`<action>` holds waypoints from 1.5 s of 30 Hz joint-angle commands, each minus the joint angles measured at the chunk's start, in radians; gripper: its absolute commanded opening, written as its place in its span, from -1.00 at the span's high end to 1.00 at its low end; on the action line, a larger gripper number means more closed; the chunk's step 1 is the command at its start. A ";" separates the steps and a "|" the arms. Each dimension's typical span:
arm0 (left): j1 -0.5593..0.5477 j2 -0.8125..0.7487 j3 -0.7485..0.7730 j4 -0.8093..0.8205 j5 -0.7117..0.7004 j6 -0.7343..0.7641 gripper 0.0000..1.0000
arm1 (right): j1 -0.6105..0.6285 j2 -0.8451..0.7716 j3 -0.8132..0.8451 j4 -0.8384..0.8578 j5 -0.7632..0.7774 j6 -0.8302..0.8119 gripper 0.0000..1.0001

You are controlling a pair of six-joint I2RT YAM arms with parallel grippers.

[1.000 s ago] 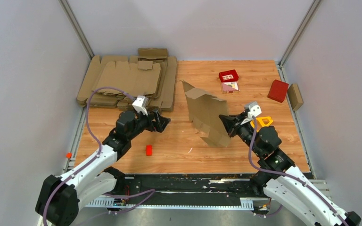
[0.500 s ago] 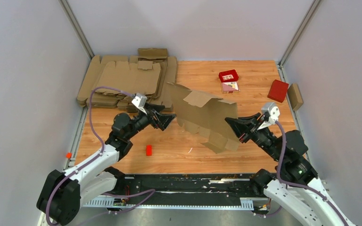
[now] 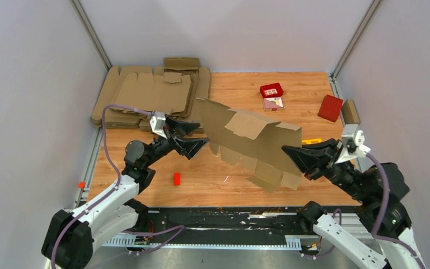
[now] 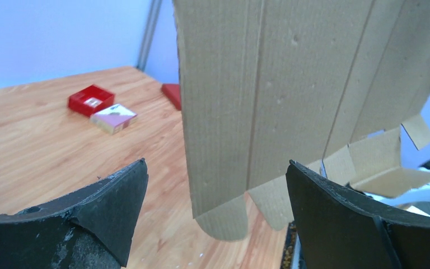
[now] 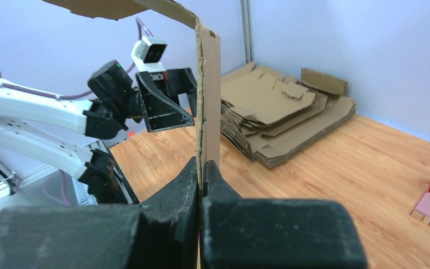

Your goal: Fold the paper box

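Observation:
The paper box is a flat brown die-cut sheet with flaps, held tilted in the air over the middle of the table. My right gripper is shut on its right edge; in the right wrist view the fingertips pinch the thin sheet edge-on. My left gripper stands open just left of the sheet's near left corner. In the left wrist view the sheet hangs between and beyond the wide-open jaws of that gripper, apart from both of them.
A pile of flat cardboard blanks lies at the back left. Red boxes, a pinkish card and a brown block sit at the back right. A small red block lies near the front left.
The right arm has raised the sheet and drawn it rightward, turning it from upright to a broad tilt. The left gripper has risen toward the sheet's left edge, still open.

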 commanded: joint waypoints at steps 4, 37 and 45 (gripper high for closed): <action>0.003 0.008 0.035 0.195 0.109 -0.128 -1.00 | -0.002 -0.007 0.160 -0.090 -0.079 0.013 1.00; 0.001 -0.074 0.001 -0.255 -0.110 0.212 0.71 | -0.002 0.285 -0.473 0.655 0.429 0.051 0.67; -0.034 -0.027 -0.082 -0.220 -0.207 0.209 0.77 | 0.000 0.622 -0.492 0.921 0.429 0.055 0.64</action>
